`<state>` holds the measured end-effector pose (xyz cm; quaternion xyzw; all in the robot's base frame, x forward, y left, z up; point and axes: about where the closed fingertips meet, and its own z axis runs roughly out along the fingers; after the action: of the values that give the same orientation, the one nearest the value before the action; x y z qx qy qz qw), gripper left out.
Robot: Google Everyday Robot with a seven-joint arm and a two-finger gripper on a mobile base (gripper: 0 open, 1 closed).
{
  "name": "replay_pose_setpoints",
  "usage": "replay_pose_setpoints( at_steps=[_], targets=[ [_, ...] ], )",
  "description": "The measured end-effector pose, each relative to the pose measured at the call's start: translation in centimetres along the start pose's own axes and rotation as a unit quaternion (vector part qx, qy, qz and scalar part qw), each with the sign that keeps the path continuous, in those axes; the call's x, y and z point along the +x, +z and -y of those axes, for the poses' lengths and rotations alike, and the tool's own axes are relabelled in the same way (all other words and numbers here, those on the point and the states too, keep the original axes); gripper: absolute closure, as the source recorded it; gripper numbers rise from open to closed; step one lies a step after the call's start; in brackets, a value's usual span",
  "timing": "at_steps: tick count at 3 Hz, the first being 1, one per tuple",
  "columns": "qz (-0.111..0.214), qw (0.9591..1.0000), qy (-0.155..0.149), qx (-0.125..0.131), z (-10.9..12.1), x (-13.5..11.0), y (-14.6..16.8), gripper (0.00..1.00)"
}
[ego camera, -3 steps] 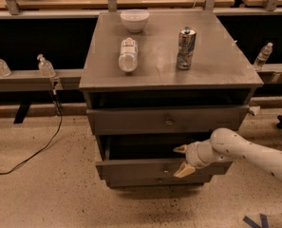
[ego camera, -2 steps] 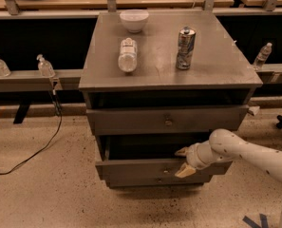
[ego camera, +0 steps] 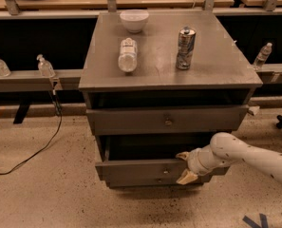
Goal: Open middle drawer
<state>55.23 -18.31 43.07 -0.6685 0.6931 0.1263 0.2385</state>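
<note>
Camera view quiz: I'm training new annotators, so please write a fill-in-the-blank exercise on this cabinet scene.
1. The middle drawer is partly ____, not shut.
2. The pincer sits at that drawer's ____ panel.
3. On the cabinet top the can stands upright; the bottle lies on its ____.
4. The bowl has the colour ____.
Missing words: open, front, side, white.
</note>
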Motion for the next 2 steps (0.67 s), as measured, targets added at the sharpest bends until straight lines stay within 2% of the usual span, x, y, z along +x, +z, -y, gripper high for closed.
replay_pose_setpoints(
  at_steps=[2],
  targets=[
    [-0.013,0.9987,-0.022,-0.045,-5.5,-2.1,-1.4,0.47]
  ],
)
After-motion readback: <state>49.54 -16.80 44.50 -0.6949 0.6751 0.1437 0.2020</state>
